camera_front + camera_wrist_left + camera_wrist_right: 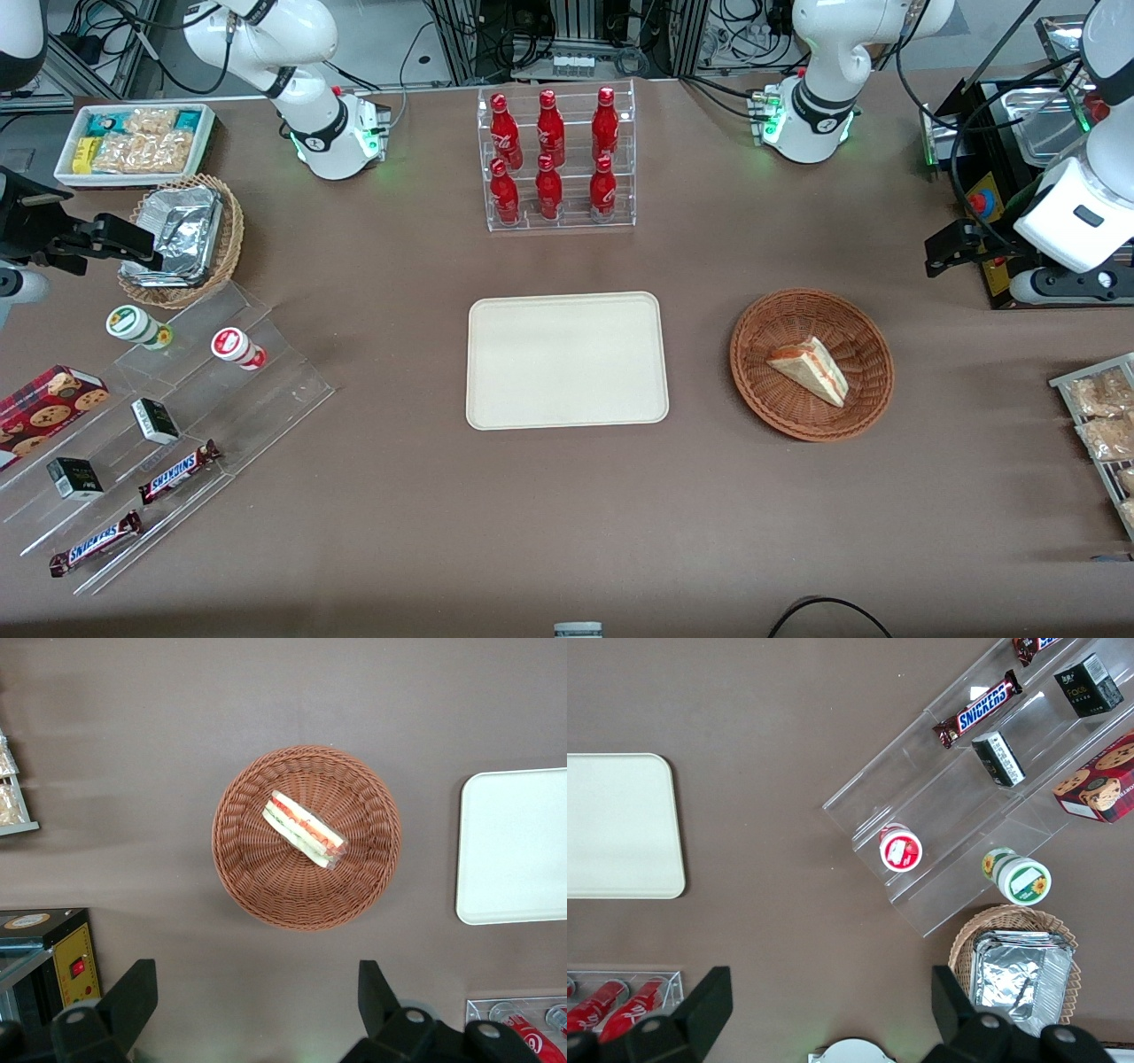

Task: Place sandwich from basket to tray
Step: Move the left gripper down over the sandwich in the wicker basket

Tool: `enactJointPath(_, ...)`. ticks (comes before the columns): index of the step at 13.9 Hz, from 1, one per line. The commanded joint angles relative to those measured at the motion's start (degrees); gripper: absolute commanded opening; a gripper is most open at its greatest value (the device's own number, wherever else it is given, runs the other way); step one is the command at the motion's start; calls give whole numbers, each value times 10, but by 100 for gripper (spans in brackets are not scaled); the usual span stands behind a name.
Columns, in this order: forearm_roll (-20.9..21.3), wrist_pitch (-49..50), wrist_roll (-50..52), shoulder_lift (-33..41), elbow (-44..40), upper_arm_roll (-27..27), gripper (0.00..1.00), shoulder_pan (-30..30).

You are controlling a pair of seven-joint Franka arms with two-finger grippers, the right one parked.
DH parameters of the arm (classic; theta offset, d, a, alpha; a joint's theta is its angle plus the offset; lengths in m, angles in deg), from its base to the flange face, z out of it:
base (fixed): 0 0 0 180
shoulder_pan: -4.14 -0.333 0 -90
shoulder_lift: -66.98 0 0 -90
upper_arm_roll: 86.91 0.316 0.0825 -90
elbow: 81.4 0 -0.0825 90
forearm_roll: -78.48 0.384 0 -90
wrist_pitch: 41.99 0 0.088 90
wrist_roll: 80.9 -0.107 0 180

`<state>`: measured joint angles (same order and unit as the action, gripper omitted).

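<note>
The sandwich [811, 370] [304, 829], a pale triangular wedge with orange-red and green layers, lies in the round reddish-brown wicker basket [762, 394] [239, 868]. Beside the basket, toward the parked arm's end, the cream-white tray [567, 361] [514, 846] lies bare. My gripper [941, 255] [257, 979] hangs open above the table, off the basket's rim toward the working arm's end and farther from the front camera than the basket. Nothing is between its fingers [133, 992].
A clear rack of red bottles [556, 159] stands farther from the front camera than the tray. A black box with a red button [983, 208] [66, 961] sits beside my gripper. A snack rack [1099, 416] lies at the working arm's end. A stepped acrylic stand [177, 416] and a foil basket [190, 239] are at the parked arm's end.
</note>
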<state>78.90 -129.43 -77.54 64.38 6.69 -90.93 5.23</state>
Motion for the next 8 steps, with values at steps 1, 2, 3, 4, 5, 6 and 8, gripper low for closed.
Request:
enactJointPath(1, 10, 13, 4, 8, -11, -7, 100, -10)
enactJointPath(2, 10, 16, 6, 8, -12, -6, 100, -10)
enactJointPath(3, 11, 16, 5, 8, -12, -5, 100, -10)
enactJointPath(4, 11, 14, 7, 6, -12, -6, 100, -10)
enactJointPath(5, 8, 10, 9, 1, -8, -6, 100, -10)
enactJointPath(6, 6, 3, 9, 0, 1, -7, 100, -10)
enactJointPath(8, 4, -32, 16, -9, 37, -10, 100, -7)
